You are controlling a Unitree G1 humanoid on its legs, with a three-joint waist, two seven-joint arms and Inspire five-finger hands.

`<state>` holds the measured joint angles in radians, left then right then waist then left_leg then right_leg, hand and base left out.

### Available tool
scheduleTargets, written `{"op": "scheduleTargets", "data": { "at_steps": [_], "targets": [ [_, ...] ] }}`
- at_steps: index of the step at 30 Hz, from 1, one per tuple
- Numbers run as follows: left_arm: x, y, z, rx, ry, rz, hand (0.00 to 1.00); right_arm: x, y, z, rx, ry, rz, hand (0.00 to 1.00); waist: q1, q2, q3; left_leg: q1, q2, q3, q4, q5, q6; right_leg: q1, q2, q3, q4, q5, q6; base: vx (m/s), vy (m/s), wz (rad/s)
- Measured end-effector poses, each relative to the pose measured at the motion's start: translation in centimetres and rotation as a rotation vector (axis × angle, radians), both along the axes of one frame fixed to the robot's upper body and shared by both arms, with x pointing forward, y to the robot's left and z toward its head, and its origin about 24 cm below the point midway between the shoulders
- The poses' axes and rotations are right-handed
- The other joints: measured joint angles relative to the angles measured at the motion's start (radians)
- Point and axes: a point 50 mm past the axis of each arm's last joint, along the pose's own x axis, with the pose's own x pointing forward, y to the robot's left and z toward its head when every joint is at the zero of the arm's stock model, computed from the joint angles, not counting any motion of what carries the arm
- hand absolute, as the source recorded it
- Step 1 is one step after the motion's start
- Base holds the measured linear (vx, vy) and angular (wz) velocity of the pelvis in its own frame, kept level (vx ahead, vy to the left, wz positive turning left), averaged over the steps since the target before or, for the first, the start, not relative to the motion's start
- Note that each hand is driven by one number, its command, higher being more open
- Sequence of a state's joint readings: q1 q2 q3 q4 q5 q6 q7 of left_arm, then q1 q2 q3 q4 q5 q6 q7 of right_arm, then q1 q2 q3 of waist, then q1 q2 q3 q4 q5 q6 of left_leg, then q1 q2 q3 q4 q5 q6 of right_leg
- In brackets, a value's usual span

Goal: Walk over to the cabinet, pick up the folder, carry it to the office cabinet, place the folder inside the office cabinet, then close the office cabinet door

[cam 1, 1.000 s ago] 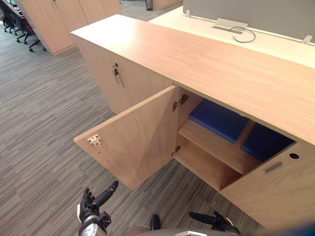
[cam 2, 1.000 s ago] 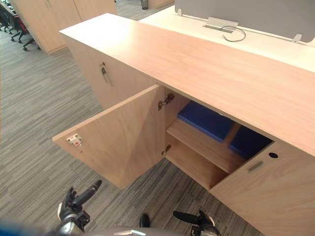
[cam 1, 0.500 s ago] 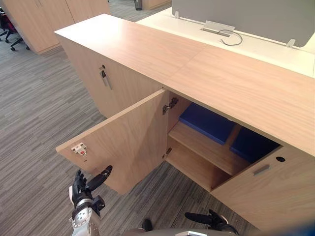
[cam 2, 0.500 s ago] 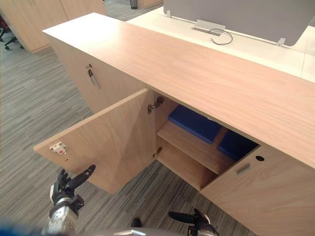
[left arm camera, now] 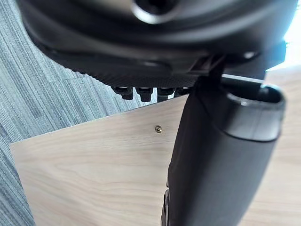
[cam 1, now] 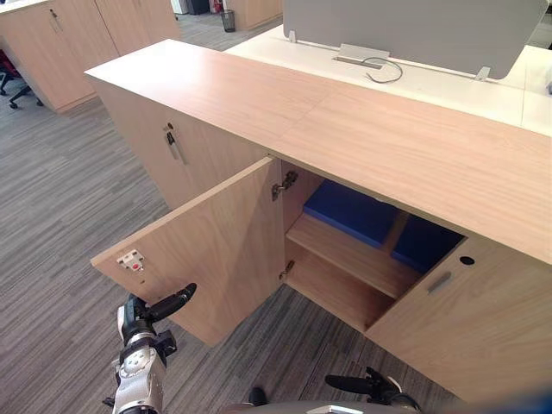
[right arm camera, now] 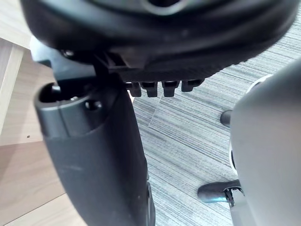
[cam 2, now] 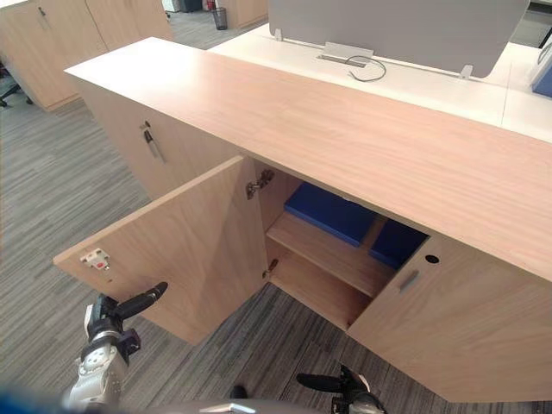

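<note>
- Grey striped carpet (cam 1: pixel 60 198) runs along a low wood office cabinet (cam 1: pixel 388 147), with a white desk (cam 1: pixel 431 82) behind it.
- The cabinet's left door (cam 1: pixel 224 241) stands wide open, inner face and catch plate (cam 1: pixel 131 260) turned toward the robot.
- A blue folder (cam 1: pixel 349 211) lies flat on the upper shelf (cam 1: pixel 345 259), with a second blue folder (cam 1: pixel 423 243) beside it. I cannot tell which of them the task means.
- Placing therefore looks finished, and only closing the door is left.
- The left hand (cam 1: pixel 142 319) hovers just below the door's free edge with loose fingers holding nothing, probably set there to push the panel shut.
- The right hand (cam 1: pixel 379 390) hangs low with its fingers spread, empty and idle.
</note>
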<state>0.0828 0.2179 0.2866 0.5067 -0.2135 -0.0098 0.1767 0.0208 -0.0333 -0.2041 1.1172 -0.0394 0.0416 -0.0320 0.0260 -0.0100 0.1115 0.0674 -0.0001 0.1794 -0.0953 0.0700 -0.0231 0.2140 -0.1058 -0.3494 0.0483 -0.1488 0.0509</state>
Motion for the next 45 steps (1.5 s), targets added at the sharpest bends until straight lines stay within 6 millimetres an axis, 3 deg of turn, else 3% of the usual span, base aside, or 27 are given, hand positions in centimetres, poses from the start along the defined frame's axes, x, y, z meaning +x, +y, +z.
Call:
{"op": "scheduleTargets", "data": {
  "at_steps": [2,4,5,7,9,14,18,19,21,24,26,29,33,35,37,39,42,44,45],
  "targets": [
    [-0.2,0.4,0.2,0.098,0.06,-0.103,1.0,-0.1,0.0,0.0,-0.001,0.0,-0.001,1.0,0.004,0.0,0.0,-0.002,0.0,-0.001,0.0,0.001,0.001,-0.001,0.0,0.0,-0.001,0.0,0.0,-0.04,0.002,0.03],
    [-0.8,1.0,0.9,0.297,0.17,-0.35,1.0,-0.4,-0.2,-0.1,-0.003,0.0,-0.006,1.0,0.019,0.0,0.0,-0.009,-0.005,-0.011,0.0,0.002,0.003,-0.003,-0.002,-0.004,-0.003,-0.001,0.001,-0.04,0.007,0.11],
    [-0.9,1.0,1.0,0.317,0.179,-0.377,1.0,-0.4,-0.2,-0.1,-0.002,0.0,-0.008,1.0,0.02,0.0,0.0,-0.01,-0.005,-0.013,0.0,0.002,0.003,-0.003,-0.003,-0.005,-0.004,-0.001,0.001,-0.03,0.012,0.18],
    [-1.9,1.0,1.9,0.454,0.255,-0.616,1.0,-0.6,-0.4,-0.1,-0.002,-0.003,-0.015,1.0,0.028,0.002,0.001,-0.018,-0.014,-0.03,0.0,0.002,0.003,-0.003,-0.008,-0.016,-0.004,-0.001,0.002,-0.03,0.024,0.22],
    [-2.6,0.5,2.5,0.502,0.285,-0.749,1.0,-0.8,-0.6,-0.1,0.0,0.002,-0.02,1.0,0.033,0.005,0.002,-0.021,-0.021,-0.037,0.0,0.001,0.006,-0.002,-0.014,-0.023,-0.003,-0.002,0.006,-0.02,0.034,0.17],
    [-3.7,-3.3,5.4,0.6,0.264,-1.204,1.0,-1.6,-1.5,-0.2,0.004,0.003,-0.075,1.0,0.06,0.025,-0.004,-0.049,-0.039,-0.059,0.001,0.007,0.027,-0.02,-0.028,-0.028,-0.001,0.006,0.019,-0.03,0.054,0.16],
    [-1.7,-8.4,11.7,0.901,-0.136,-1.466,1.0,-2.0,-1.9,-0.2,0.0,-0.001,-0.076,1.0,0.059,0.029,-0.029,-0.073,-0.049,-0.067,0.001,0.022,0.045,-0.037,-0.033,-0.028,0.0,0.011,0.02,-0.01,0.046,0.04],
    [-1.4,-8.7,12.4,0.957,-0.191,-1.474,1.0,-2.1,-2.1,-0.2,-0.005,-0.001,-0.074,1.0,0.056,0.033,-0.036,-0.073,-0.051,-0.069,0.002,0.023,0.047,-0.036,-0.033,-0.028,0.0,0.011,0.02,-0.01,0.021,0.1],
    [-0.6,-10.5,15.7,1.152,-0.437,-1.504,1.0,-2.5,-2.8,-0.1,-0.026,0.012,-0.053,1.0,0.04,0.045,-0.058,-0.073,-0.057,-0.078,0.001,0.026,0.05,-0.033,-0.036,-0.029,0.0,0.011,0.02,-0.02,0.018,0.11],
    [-0.8,-13.1,19.2,1.295,-0.763,-1.474,1.0,-3.0,-3.5,-0.1,-0.041,0.035,-0.056,1.0,0.024,0.057,-0.07,-0.072,-0.059,-0.08,0.001,0.028,0.052,-0.034,-0.038,-0.028,0.0,0.008,0.018,-0.03,0.016,0.05],
    [-1.4,-14.4,20.1,1.322,-0.896,-1.464,1.0,-3.3,-3.8,-0.2,-0.051,0.048,-0.058,1.0,0.013,0.059,-0.072,-0.072,-0.058,-0.074,0.001,0.029,0.051,-0.037,-0.038,-0.019,-0.001,0.004,0.014,-0.04,0.007,-0.1],
    [-2.2,-15.8,19.5,1.271,-0.962,-1.512,1.0,-4.1,-4.0,-0.2,-0.064,0.069,-0.063,1.0,-0.005,0.054,-0.073,-0.069,-0.042,-0.036,0.001,0.029,0.046,-0.053,-0.033,0.029,0.0,0.0,0.01,-0.03,0.0,-0.36],
    [-2.4,-17.0,17.6,1.149,-0.914,-1.561,1.0,-6.5,-4.0,-0.5,-0.06,0.133,-0.087,1.0,-0.042,0.039,-0.073,-0.047,-0.007,0.049,0.001,0.02,0.029,-0.074,-0.012,0.119,0.002,0.007,-0.001,-0.02,-0.02,-0.68],
    [-2.1,-17.2,16.6,1.102,-0.873,-1.56,1.0,-6.5,-3.7,-0.5,-0.045,0.122,-0.129,1.0,-0.061,0.031,-0.078,-0.039,0.011,0.099,0.001,0.014,0.02,-0.094,0.002,0.174,0.004,0.015,-0.011,-0.02,-0.026,-0.86],
    [-1.7,-17.5,14.6,1.032,-0.789,-1.59,1.0,-6.5,-3.5,-0.6,-0.028,0.114,-0.159,1.0,-0.098,0.018,-0.078,-0.011,0.033,0.152,0.001,0.004,0.006,-0.095,0.018,0.227,0.001,0.021,-0.018,-0.02,-0.036,-0.7],
    [-1.7,-17.7,13.5,0.996,-0.739,-1.612,1.0,-6.6,-3.6,-0.6,-0.026,0.116,-0.179,1.0,-0.103,0.015,-0.079,0.001,0.041,0.179,0.001,-0.001,-0.001,-0.096,0.025,0.255,-0.001,0.024,-0.019,-0.01,-0.024,-0.59],
    [-1.4,-17.9,10.3,0.897,-0.589,-1.625,1.0,-6.8,-3.9,-0.6,-0.027,0.126,-0.203,1.0,-0.122,0.01,-0.078,0.019,0.065,0.244,0.009,-0.014,-0.017,-0.108,0.043,0.322,-0.006,0.035,-0.021,0.01,-0.031,-0.64],
    [-1.3,-17.6,9.3,0.861,-0.537,-1.605,1.0,-6.7,-3.5,-0.6,-0.017,0.125,-0.204,1.0,-0.116,-0.003,-0.07,-0.027,0.115,0.293,0.159,-0.092,-0.021,-0.116,0.06,0.378,-0.007,0.054,-0.028,0.01,-0.08,-0.92],
    [-1.0,-17.6,8.7,0.84,-0.495,-1.571,1.0,-6.2,-3.5,-0.6,-0.016,0.115,-0.201,1.0,-0.112,0.002,-0.058,-0.083,0.179,0.309,0.325,-0.172,-0.024,-0.129,0.087,0.419,-0.001,0.064,-0.033,0.0,-0.108,-0.86]
  ]
}}
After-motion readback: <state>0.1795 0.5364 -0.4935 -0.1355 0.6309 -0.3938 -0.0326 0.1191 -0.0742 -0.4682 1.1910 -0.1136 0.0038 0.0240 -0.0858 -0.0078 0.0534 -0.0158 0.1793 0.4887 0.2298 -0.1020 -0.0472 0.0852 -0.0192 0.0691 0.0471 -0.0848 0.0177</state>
